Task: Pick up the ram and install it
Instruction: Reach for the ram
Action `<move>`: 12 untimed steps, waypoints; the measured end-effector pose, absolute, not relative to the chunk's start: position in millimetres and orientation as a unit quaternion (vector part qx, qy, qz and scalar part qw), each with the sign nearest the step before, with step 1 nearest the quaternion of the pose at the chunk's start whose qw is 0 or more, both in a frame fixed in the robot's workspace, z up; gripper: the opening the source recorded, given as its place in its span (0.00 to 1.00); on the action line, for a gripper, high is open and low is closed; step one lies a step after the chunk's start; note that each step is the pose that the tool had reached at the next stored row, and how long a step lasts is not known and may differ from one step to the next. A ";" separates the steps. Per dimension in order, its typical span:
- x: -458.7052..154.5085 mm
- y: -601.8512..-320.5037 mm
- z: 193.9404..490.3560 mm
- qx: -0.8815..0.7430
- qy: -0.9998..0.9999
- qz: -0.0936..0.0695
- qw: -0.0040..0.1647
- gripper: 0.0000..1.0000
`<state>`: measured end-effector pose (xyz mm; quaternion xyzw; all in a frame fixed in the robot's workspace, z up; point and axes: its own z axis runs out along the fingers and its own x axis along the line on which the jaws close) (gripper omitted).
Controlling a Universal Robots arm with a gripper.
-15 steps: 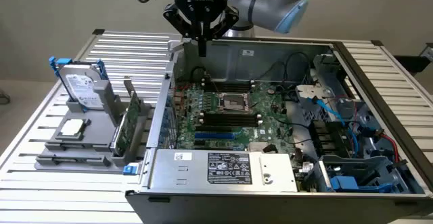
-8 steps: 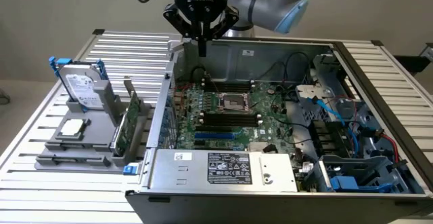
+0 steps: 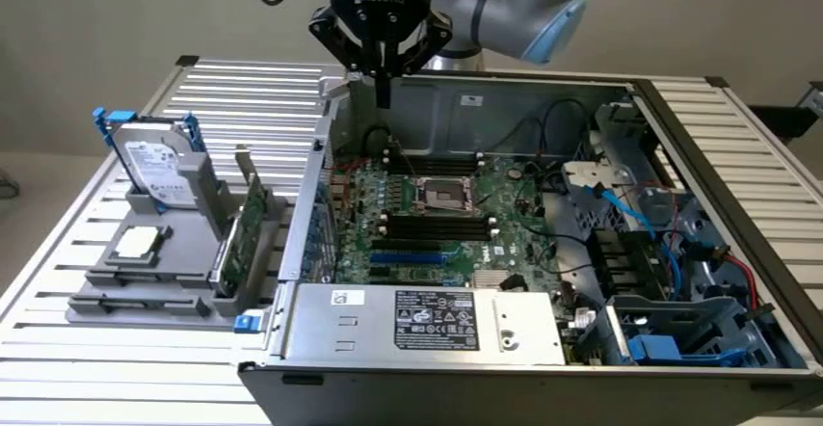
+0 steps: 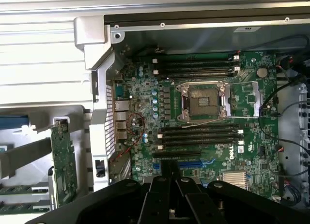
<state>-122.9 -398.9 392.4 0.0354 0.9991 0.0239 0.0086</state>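
The ram (image 4: 19,189) seems to stand edge-up in the grey fixture (image 3: 91,277) near the slatted table's (image 3: 77,378) edge at the exterior view's left, just beside the expansion card (image 3: 238,238). The gripper (image 3: 382,104) hovers over the computer case's (image 3: 515,397) back corner, fingers together and apparently empty. A clean pick wants a mid-length grip, square across the thin edge and clear of the card.

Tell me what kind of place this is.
Probably a robotics bench for computer assembly: an open computer case with its motherboard exposed, a hard drive in a grey holder, on a slatted metal table.

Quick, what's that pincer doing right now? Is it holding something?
Pincer: closed on nothing, over the open computer case.
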 end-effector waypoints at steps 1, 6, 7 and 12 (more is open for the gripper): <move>-125.6 -398.9 392.0 0.035 0.999 0.024 0.007 0.11; -146.4 -399.3 387.6 0.036 0.999 0.023 0.002 0.11; -150.8 -399.5 386.5 0.036 0.999 0.022 0.001 0.11; -166.1 -401.3 381.5 0.036 0.999 0.022 0.000 0.11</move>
